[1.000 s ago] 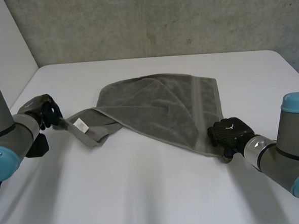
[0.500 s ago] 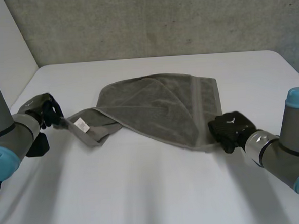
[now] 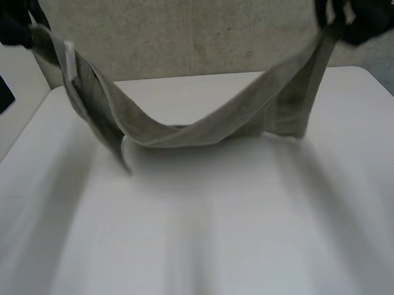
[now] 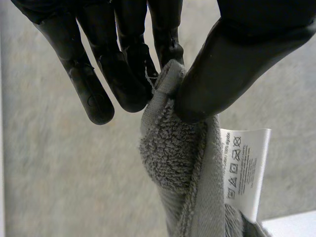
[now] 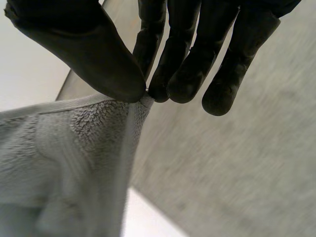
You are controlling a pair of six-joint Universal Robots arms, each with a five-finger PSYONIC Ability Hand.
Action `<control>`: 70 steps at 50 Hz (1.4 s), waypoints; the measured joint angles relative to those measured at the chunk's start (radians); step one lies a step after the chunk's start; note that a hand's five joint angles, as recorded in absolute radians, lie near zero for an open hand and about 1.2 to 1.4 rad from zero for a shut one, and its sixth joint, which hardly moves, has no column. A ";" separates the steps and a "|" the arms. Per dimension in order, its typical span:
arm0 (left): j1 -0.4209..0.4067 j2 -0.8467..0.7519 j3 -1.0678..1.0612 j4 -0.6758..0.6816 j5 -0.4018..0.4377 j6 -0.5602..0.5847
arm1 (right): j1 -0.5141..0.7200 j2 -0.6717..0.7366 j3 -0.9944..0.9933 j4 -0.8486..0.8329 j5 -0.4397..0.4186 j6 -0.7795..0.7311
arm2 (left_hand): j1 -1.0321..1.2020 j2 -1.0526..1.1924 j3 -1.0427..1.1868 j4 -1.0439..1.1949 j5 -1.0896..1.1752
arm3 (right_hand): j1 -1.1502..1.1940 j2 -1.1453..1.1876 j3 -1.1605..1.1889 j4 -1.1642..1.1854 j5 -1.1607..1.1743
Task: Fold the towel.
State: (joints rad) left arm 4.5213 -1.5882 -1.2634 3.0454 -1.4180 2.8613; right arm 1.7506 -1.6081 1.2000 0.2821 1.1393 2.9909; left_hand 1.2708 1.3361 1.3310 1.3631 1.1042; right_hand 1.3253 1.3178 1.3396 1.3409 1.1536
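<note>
- Head view: the grey towel (image 3: 183, 131) hangs as a sagging band between 2 raised robot hands, above the white table (image 3: 203, 254).
- The left robot hand (image 3: 5, 22) is up at 10 o'clock in that view and holds 1 end of the towel. The right robot hand (image 3: 359, 7) is up at 2 o'clock and holds the other end.
- The towel's middle dips lowest over the 12 o'clock part of the table. I cannot tell whether it touches the surface there.
- Loose cloth hangs down from the band at 9 o'clock of the dip, and a wider fold hangs at 3 o'clock of it, below the right robot hand.
- A white care label (image 4: 245, 170) sticks out from the towel just below the left robot hand.
- Left wrist view: the left robot hand pinches a bunched corner of the towel between its thumb and near-straight fingers.
- Right wrist view: the right robot hand's thumb tip and fingertips meet on a hemmed corner of the towel, pinching it, and the cloth falls away beneath them.
- A grey concrete wall (image 3: 197, 34) stands behind the table at 12 o'clock.
</note>
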 measured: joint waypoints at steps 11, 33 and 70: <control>0.077 0.050 -0.002 0.033 0.235 0.004 | -0.078 -0.003 -0.225 0.128 -0.008 -0.017 | 0.000 0.001 0.000 0.000 0.014 | 0.005 0.000 0.000 0.000 0.003; 0.097 -0.398 0.284 0.091 0.215 0.179 | 0.045 0.501 -0.640 0.122 0.237 -0.153 | 0.000 0.003 0.000 0.000 0.015 | 0.018 0.015 0.000 0.000 0.016; 0.135 -0.293 -0.274 0.458 0.200 0.027 | 0.175 0.533 0.130 -0.015 0.187 -0.244 | 0.000 0.006 0.000 0.000 0.024 | -1.078 -1.057 -1.092 -1.079 -1.088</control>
State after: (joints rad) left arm 4.6558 -1.8816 -1.5369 3.5031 -1.2181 2.8878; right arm 1.9259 -1.0754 1.3304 0.2670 1.3261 2.7470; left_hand 1.2707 1.3426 1.3309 1.3634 1.1282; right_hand 0.2471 0.2606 0.2478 0.2624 0.0652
